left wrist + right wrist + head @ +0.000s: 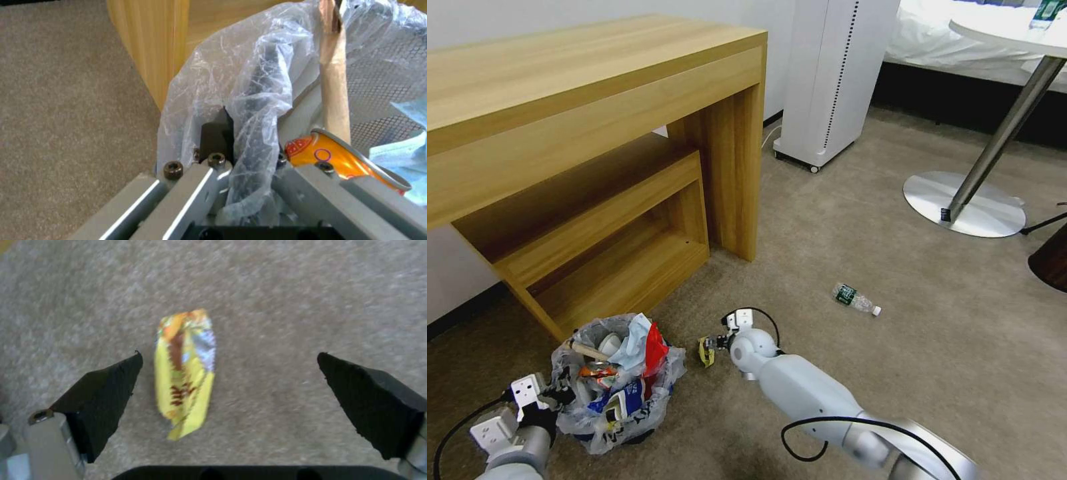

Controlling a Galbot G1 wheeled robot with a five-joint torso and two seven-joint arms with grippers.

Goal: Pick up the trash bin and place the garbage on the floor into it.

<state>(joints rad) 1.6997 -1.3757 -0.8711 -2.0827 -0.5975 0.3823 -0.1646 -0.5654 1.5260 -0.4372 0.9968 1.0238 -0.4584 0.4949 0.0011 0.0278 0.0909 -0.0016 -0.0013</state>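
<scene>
One trash bin sits on the carpet floor beside the open shelf foot of the wooden bench, lined with a crinkly clear bag. It is heaped with litter: a light-blue mask, a red wrapper, one orange can and a brown paper-wrapped stick leaning upright against the mesh wall.

The left claw is pressed together on the bin's near rim, one black finger outside the bag and the rim pinched through the plastic.

Two pieces of litter lie loose on the floor. One yellow wrapper lies flat just right of the bin; the right claw hovers over it, its two black fingers spread wide to either side and not touching it. One clear bottle with a green label and white cap lies on its side farther off to the right, well apart from both claws.

Around: a white appliance on wheels stands past the bench, and a round metal table base with a slanted leg sits on the carpet at the far right. Nothing lies between the right claw and the wrapper.
</scene>
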